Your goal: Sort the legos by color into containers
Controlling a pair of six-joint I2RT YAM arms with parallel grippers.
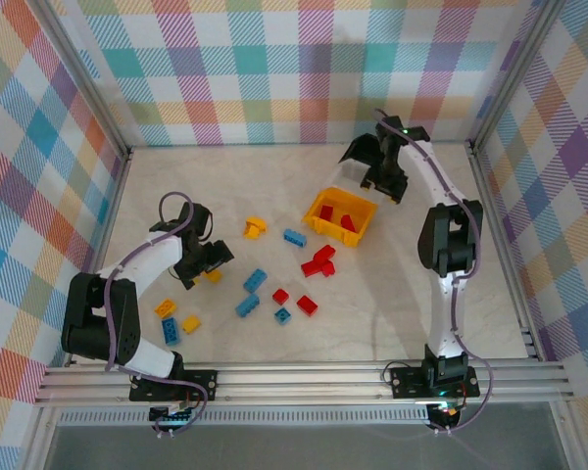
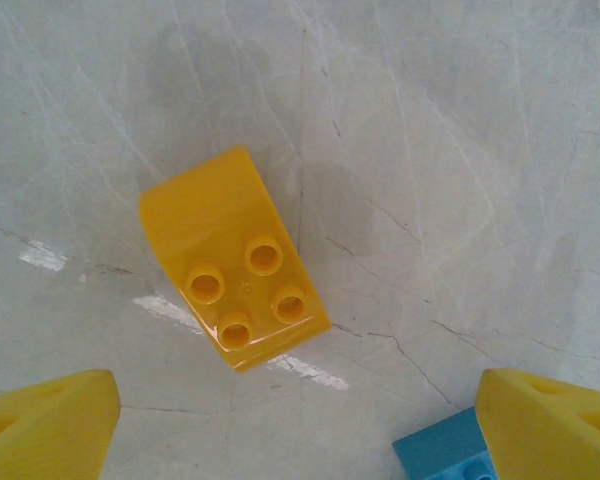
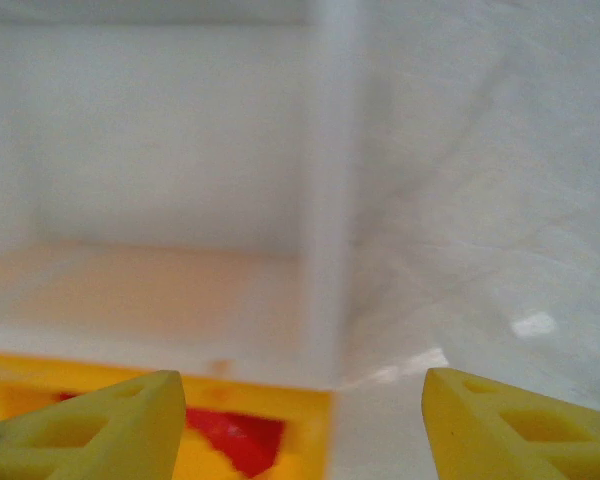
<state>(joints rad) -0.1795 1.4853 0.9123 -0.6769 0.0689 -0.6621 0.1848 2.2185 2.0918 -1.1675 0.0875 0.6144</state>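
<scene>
Spreading wide, the left hand (image 2: 298, 425) hangs over the surface (image 2: 460, 150) with nothing between its fingertips (image 2: 45, 430), which are cut off at the lower corners of the wrist view. Just beyond them a yellow brick (image 2: 235, 265) lies flat, touching neither, four studs up and one end sloped. A blue brick (image 2: 442, 452) beside the fingertip at lower right is cropped by the frame edge, so its shape cannot be told.

The right hand (image 3: 300, 425) is likewise open and empty, poised over the yellow bin's rim. This wrist view is blurred, and the white bin's floor is hard to make out. Nearer the fingers the yellow bin (image 3: 310, 420) is cut to a strip of rim and a corner, with red bricks (image 3: 235, 440) smeared inside.

From above, the white bin sits between the yellow bin and the black bin (image 1: 358, 149), and the right arm (image 1: 441, 245) hides part of the white and black ones. Loose bricks (image 1: 255, 280) in red, blue and yellow lie scattered on the surface between the arms, with a red cluster (image 1: 318, 262) near the yellow bin.
</scene>
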